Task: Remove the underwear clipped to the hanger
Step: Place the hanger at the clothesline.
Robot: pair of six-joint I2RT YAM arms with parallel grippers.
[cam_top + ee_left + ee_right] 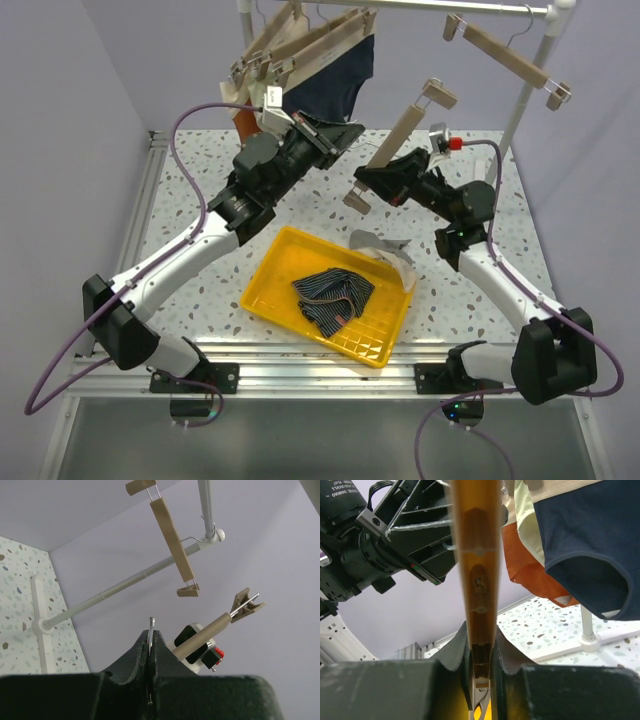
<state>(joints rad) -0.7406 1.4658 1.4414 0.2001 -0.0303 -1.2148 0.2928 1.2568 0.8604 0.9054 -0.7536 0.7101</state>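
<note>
A bare wooden clip hanger [408, 122] slants between my two arms, with no cloth on it. My right gripper [366, 181] is shut on its lower end; in the right wrist view both fingers press the wooden bar [478, 580]. My left gripper [345, 133] is shut on a thin metal hook wire [151, 627], seemingly this hanger's own. Navy underwear [338, 82], orange-red underwear [243, 122] and a pale cream piece [524, 522] hang clipped on hangers at the rail. Striped navy underwear [333, 297] and a grey-white piece [387, 250] lie in the yellow tray [268, 275].
Another bare wooden hanger [510, 55] hangs on the white rail [440, 8] at the right, also visible in the left wrist view [172, 540]. The rack's upright post [528, 90] stands at the back right. The table's left frame rail [140, 200] borders the speckled top.
</note>
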